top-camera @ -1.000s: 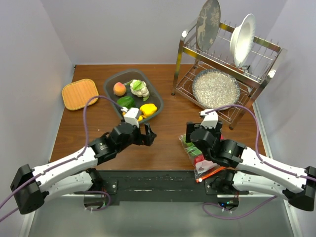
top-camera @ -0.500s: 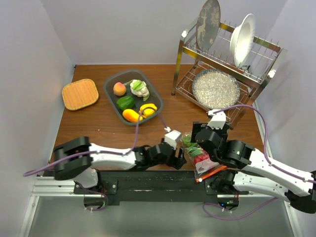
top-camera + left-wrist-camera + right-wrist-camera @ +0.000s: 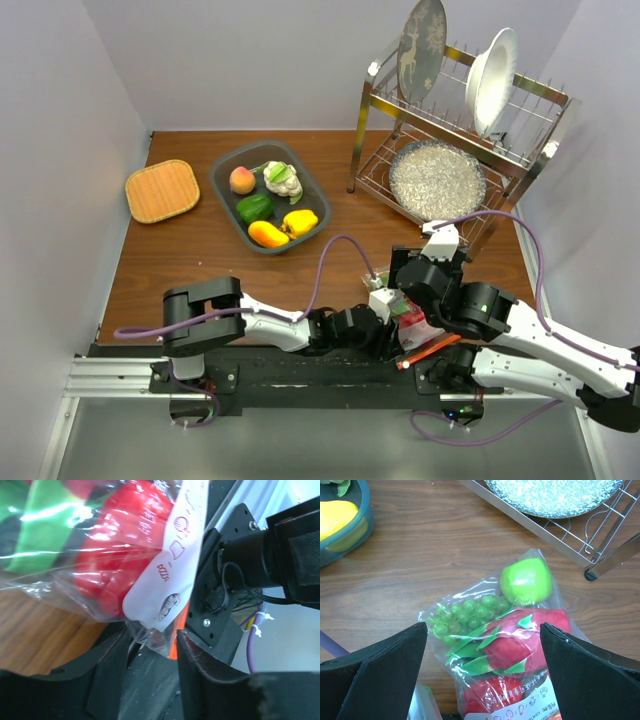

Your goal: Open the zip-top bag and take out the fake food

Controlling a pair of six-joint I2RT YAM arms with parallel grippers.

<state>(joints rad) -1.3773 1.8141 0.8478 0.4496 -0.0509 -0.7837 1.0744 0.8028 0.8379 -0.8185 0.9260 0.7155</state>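
The zip-top bag (image 3: 495, 645) lies on the wood table at the near edge, under my right gripper (image 3: 482, 626), whose jaws stand wide open above it, touching nothing. Inside the clear plastic is the fake food: a green apple (image 3: 526, 581), green grapes (image 3: 465, 615), a red leafy piece (image 3: 530, 635) and a red pepper (image 3: 120, 565). My left gripper (image 3: 152, 652) reaches in low from the left (image 3: 390, 330). Its jaws are partly closed but still apart. Between them sit the bag's near corner and the orange-red zip strip (image 3: 175, 645), which lies against the right finger (image 3: 200, 665). The white slider is at the strip's left end.
A grey bin (image 3: 228, 185) with several toy fruits and vegetables sits at back left beside a woven mat (image 3: 162, 190). A metal dish rack (image 3: 460, 130) with plates stands at back right. The right arm's black base mount (image 3: 220, 605) is close behind the bag's corner.
My left arm swung from mid-table right and down to the bag's near corner, and its jaws narrowed around it. The right gripper shifted slightly right and stayed wide open.
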